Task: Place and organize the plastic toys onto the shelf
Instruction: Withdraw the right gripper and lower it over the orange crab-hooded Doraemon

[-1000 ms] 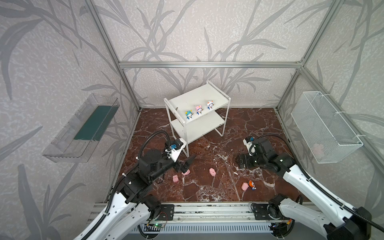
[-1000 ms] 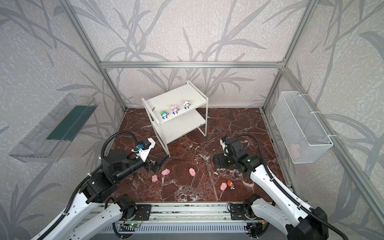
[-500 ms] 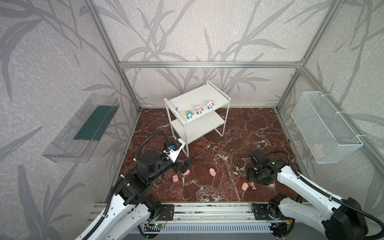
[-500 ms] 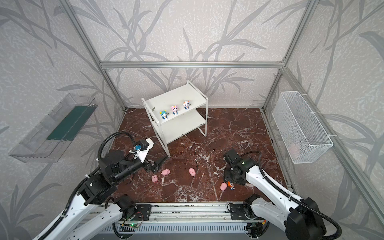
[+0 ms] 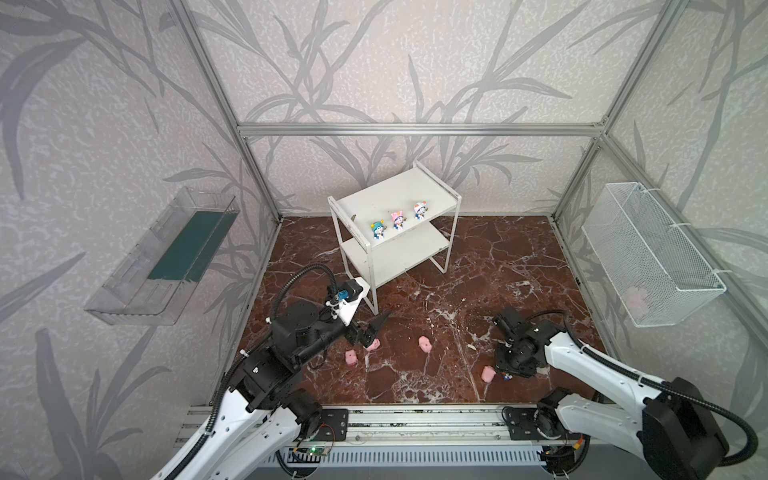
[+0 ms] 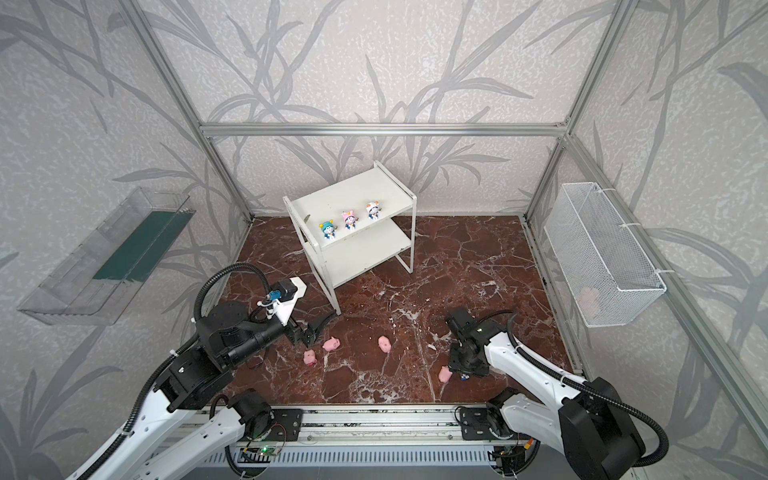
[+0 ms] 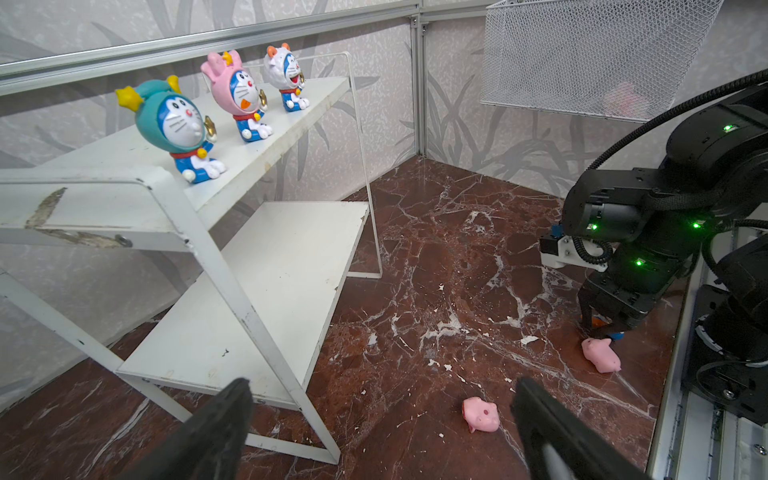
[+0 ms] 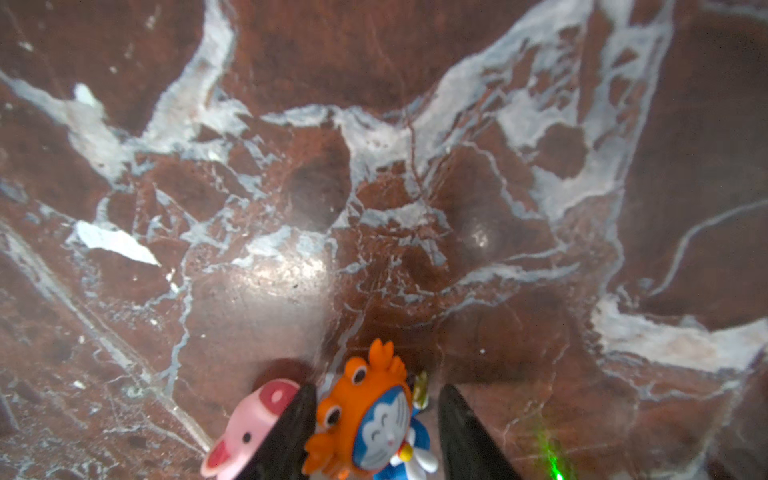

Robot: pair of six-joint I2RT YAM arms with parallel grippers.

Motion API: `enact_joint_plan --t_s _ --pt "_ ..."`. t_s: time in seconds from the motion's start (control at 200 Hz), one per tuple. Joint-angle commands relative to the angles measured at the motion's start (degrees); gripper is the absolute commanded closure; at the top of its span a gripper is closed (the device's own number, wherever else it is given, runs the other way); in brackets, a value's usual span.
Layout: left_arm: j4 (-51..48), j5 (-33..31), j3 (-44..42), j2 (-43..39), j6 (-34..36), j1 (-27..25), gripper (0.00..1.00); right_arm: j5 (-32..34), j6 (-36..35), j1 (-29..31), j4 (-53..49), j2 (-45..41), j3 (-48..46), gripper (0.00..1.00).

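The brown marble bench [image 5: 478,257] carries the white two-tier shelf [image 5: 390,199] toward its back, well apart from the right arm. The left claw [image 7: 380,382] hangs near the shelf's front leg, jaws wide apart and empty.

The right claw [image 8: 378,388] sits low at the bench's front, much the nearer to the orange-hatted figurine [image 8: 374,419]. The toy lies face up directly between its jaws, head-to-foot axis slantwise across the jaws. One finger [image 8: 295,424] touches the crab-shaped hat. Whether the other has met the toy I cannot tell, so a grip is unproven.

Three blue-and-white fellows stand in a row on the top board: teal hat [image 5: 377,230], pink hat [image 5: 398,219] and white hat [image 5: 419,210]. A pink pig [image 8: 253,424] touches the outside of that finger and could get nudged.
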Motion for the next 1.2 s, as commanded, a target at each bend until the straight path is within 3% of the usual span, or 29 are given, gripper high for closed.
enact_joint_plan --t_s 0.0,0.27,0.475,0.8,0.975,1.195 --pt "0.53 -0.24 -0.44 -0.17 0.62 0.4 0.01 0.09 -0.9 0.25 1.16 0.53 -0.51 0.63" --pt "0.49 -0.08 -0.41 0.62 0.62 0.38 0.01 0.6 -5.66 0.24 4.95 1.16 3.5 0.73" --pt "0.26 -0.59 -0.36 0.97 0.8 0.41 0.01 -1.35 -8.77 0.67 10.83 9.78 9.73 0.74" --pt "0.01 -1.42 -0.46 0.55 1.24 0.42 0.01 -1.39 -0.72 2.74 19.44 23.34 15.8 0.73" --pt "0.18 -1.36 -0.62 0.13 1.24 0.35 0.01 -0.2 2.03 3.34 20.92 23.94 16.45 0.62" --pt "0.27 -1.0 -0.53 0.11 1.06 0.41 0.01 2.14 0.13 3.42 18.72 20.85 17.51 0.44"
